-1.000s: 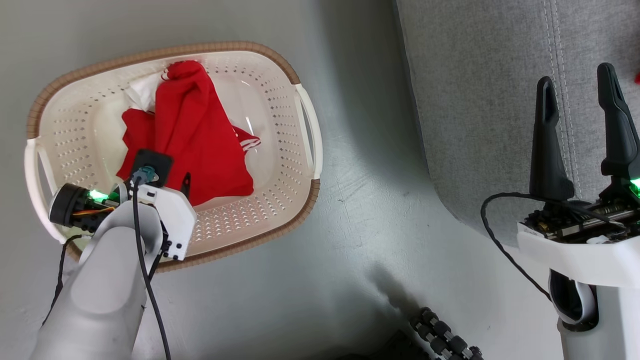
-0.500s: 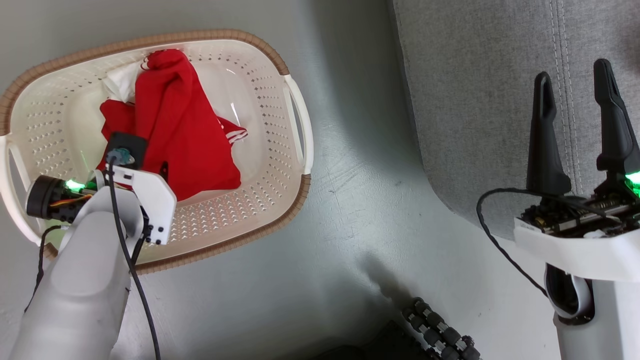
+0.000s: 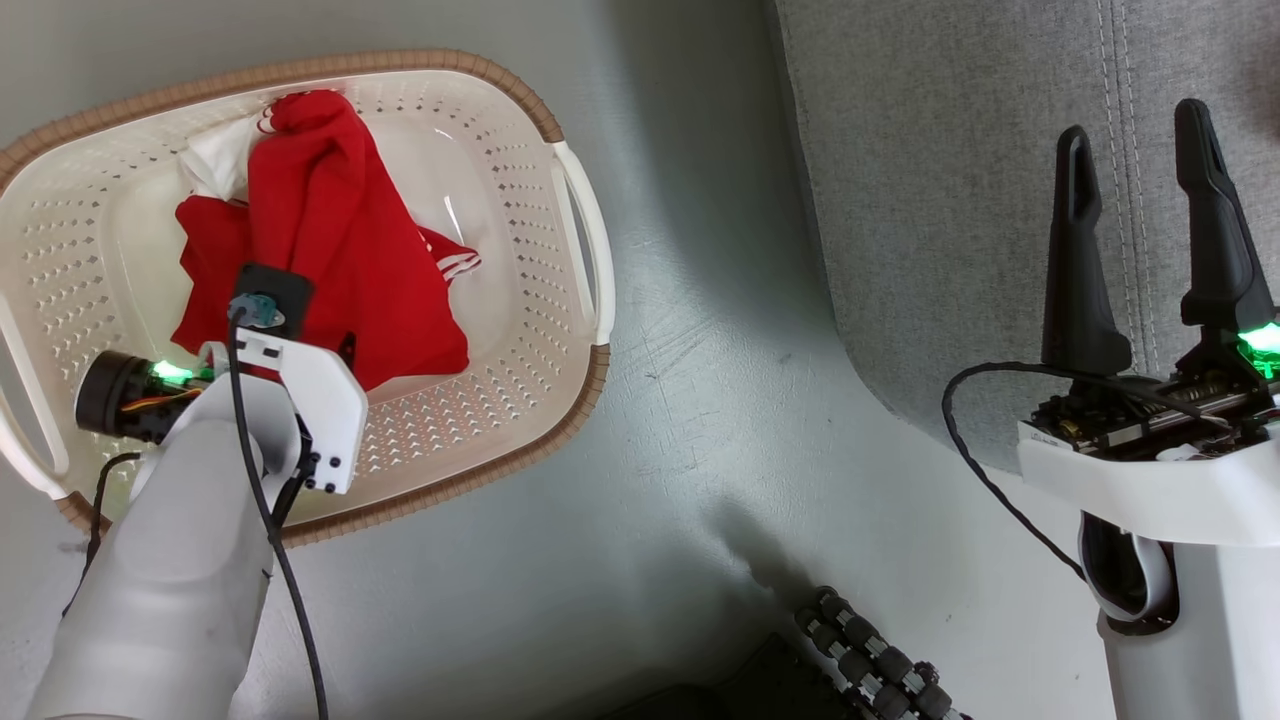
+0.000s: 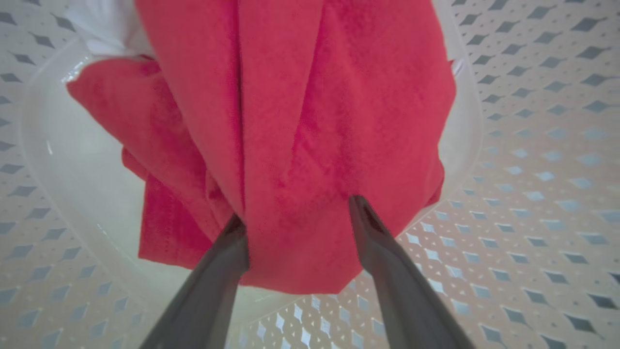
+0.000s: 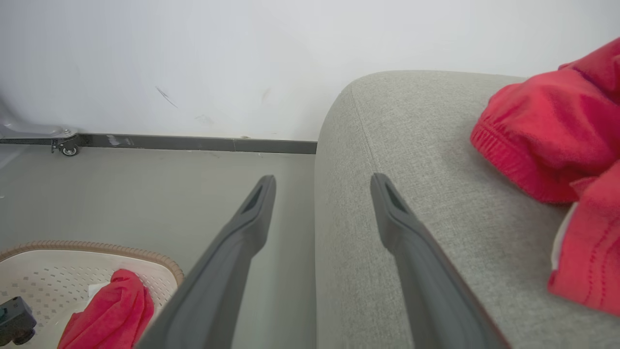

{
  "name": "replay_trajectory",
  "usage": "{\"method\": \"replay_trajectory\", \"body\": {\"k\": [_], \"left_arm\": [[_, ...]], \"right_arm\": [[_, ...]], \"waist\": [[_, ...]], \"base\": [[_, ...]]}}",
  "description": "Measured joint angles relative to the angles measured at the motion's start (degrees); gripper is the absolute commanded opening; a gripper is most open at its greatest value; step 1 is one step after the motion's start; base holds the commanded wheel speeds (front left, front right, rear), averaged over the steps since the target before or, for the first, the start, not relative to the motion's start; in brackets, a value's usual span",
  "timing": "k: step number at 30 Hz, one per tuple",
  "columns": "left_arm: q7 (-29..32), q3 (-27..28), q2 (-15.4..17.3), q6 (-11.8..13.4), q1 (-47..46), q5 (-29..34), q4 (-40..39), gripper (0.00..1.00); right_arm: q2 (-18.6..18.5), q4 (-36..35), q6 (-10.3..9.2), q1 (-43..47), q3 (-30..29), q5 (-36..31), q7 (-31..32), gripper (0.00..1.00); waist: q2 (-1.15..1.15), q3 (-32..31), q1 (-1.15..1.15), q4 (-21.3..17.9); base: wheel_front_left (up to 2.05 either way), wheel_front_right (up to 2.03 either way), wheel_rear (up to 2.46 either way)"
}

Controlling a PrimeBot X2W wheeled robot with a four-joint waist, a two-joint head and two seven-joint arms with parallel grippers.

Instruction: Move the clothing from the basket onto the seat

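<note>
Clothing (image 3: 340,240): red heap inside the basket (image 3: 520,330), on its floor; long axis runs from the basket's far rim towards its near rim, leaning slightly to the robot's right at the near end; narrow bunched end at the far rim, broad end nearest the robot; white-striped trim (image 3: 452,262) pokes out towards the basket's right handle; a white piece (image 3: 213,160) lies at the far left of the heap.

Left gripper (image 4: 296,213): lowered into the basket at the heap's near end; fingers (image 4: 218,271) apart, one on each side of a thick vertical fold of the clothing (image 4: 310,111); fabric fills the gap and touches both; whether they squeeze it, cannot tell; perforated basket wall (image 4: 533,145) behind.

Seat (image 3: 950,200): grey upholstery, right of the basket and apart from it, a strip of grey floor (image 3: 700,400) between; stitched seam runs away from the robot.

Right gripper (image 3: 1132,120): right of the basket, over the seat's near edge; fingers apart, nothing between them.

Right wrist view: right gripper (image 5: 323,178) points along the seat's (image 5: 411,145) rounded corner; more red clothing (image 5: 552,131) already lies on the seat; basket (image 5: 48,271) low at left with red fabric (image 5: 111,310) in it; white wall (image 5: 242,58) and dark skirting (image 5: 193,143) beyond.

Black rollers (image 3: 870,660) on the floor, nearer the robot than the basket.
</note>
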Motion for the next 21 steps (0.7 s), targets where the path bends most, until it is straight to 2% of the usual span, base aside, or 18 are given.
{"method": "replay_trajectory", "body": {"k": [1,2,3,21], "left_arm": [[0.0,-0.2,-0.1,-0.2,-0.1,0.0,0.1,0.31],[-0.1,-0.4,-0.1,-0.2,-0.3,0.0,0.2,0.1],[-0.3,-0.5,-0.1,-0.3,-0.5,0.0,0.3,0.0],[-7.2,-1.4,-0.2,-0.8,-0.9,0.4,0.5,0.0]], "right_arm": [[0.0,0.2,0.0,0.0,0.0,0.1,0.0,1.0],[0.0,0.3,0.0,0.0,0.0,0.2,0.0,1.0],[0.0,0.4,0.0,0.0,0.0,0.3,0.0,1.0],[0.0,2.2,0.0,-2.3,0.2,1.6,-0.5,1.0]], "waist": [[0.0,0.0,0.0,0.0],[0.0,0.0,0.0,0.0],[0.0,0.0,0.0,-0.1],[0.0,-1.2,0.0,0.9]], "base": [[0.0,0.0,0.0],[0.0,0.0,0.0],[0.0,0.0,0.0],[0.0,0.0,0.0]]}}
